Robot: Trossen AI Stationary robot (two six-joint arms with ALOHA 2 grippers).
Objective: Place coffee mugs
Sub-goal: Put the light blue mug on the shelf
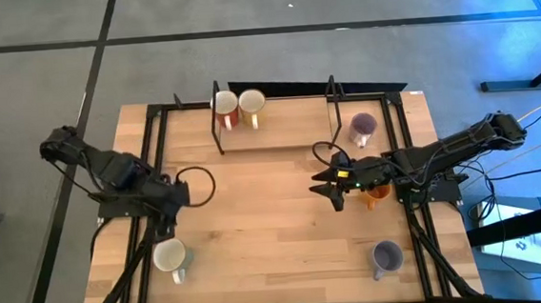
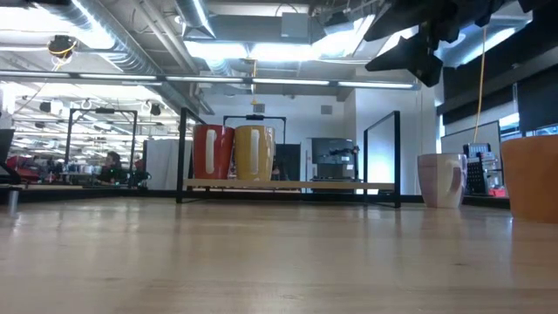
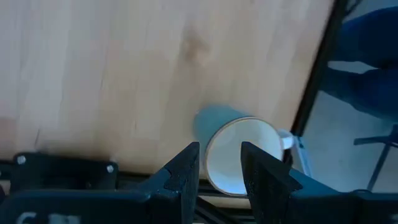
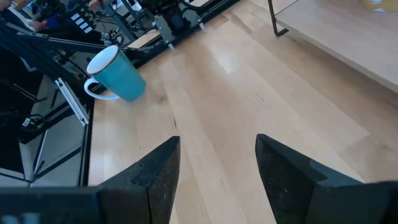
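From table level I see bare wooden tabletop running away from me. On the low rack at the back stand a red mug and a yellow mug, touching side by side. At right sits a pale mug, and an orange mug is cut off by the edge. A dark arm hangs overhead at upper right; I can make out its gripper fingers.

The surface is pale wood with a visible grain and a smooth, faintly satin finish, framed in matt black metal. The teal mug looks like glossy glazed ceramic, white inside. The right pincer has matt dark plastic-looking fingers.
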